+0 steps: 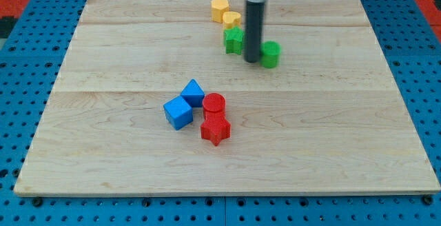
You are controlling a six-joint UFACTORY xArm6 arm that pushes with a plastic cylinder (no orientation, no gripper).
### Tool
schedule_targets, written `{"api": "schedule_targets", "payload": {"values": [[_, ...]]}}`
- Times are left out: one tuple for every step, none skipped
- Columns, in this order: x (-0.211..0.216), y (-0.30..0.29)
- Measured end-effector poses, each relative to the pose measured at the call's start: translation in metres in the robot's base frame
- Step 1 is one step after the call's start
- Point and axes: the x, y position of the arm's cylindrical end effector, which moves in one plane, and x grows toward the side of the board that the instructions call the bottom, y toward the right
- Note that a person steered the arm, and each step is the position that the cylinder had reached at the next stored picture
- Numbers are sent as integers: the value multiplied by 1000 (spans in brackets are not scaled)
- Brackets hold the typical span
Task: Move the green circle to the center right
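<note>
The green circle (271, 54) stands on the wooden board (331, 136) at the upper middle. My tip (252, 61) rests on the board just left of the green circle, touching or nearly touching it. A green star-like block (233, 40) sits just left of the rod, partly hidden by it.
Two yellow blocks (220, 9) (231, 20) lie above the green star-like block near the view's top. A blue cube, a blue triangle, a red cylinder (214, 104) and a red star-like block (216, 128) cluster left of the board's centre.
</note>
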Motion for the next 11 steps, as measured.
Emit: {"api": "schedule_targets", "payload": {"values": [[1,47],[-36,23],[26,137],[20,120],[-24,109],[-49,205],[-33,265],[15,219],[33,224],[52,262],[59,190]]}}
